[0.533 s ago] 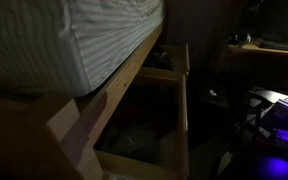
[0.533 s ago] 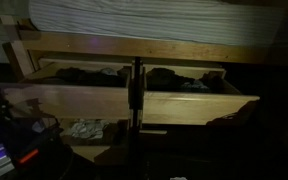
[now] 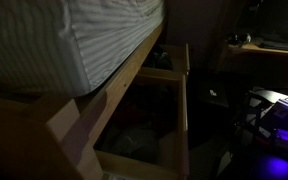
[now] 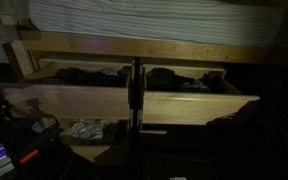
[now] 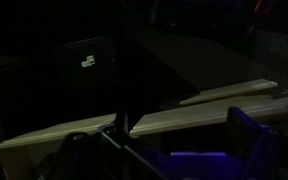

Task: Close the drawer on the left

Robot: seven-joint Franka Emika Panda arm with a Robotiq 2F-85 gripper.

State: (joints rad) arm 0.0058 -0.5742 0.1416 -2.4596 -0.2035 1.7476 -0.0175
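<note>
While the end effector [image 5: 169, 150] is hanging in darkness, too dim to judge whether apart or together, the drawer [image 4: 69, 101] is standing pulled out under the bed frame [image 4: 134, 45], beside a second drawer [image 4: 199, 106], also open; a striped mattress [image 4: 154, 15] is lying above.

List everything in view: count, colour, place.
mattress: one, pale striped, on the bed frame
bed frame rail: one, light wood, under the mattress
left drawer: one, light tan, pulled out below the rail
right drawer: one, light tan, pulled out beside it
clothes: dark heaps, inside both drawers
cloth: one, whitish, below the left drawer's front
robot arm: one, dark, purple-lit
gripper: one, dark, jaws seemingly apart, facing the drawer fronts
</note>
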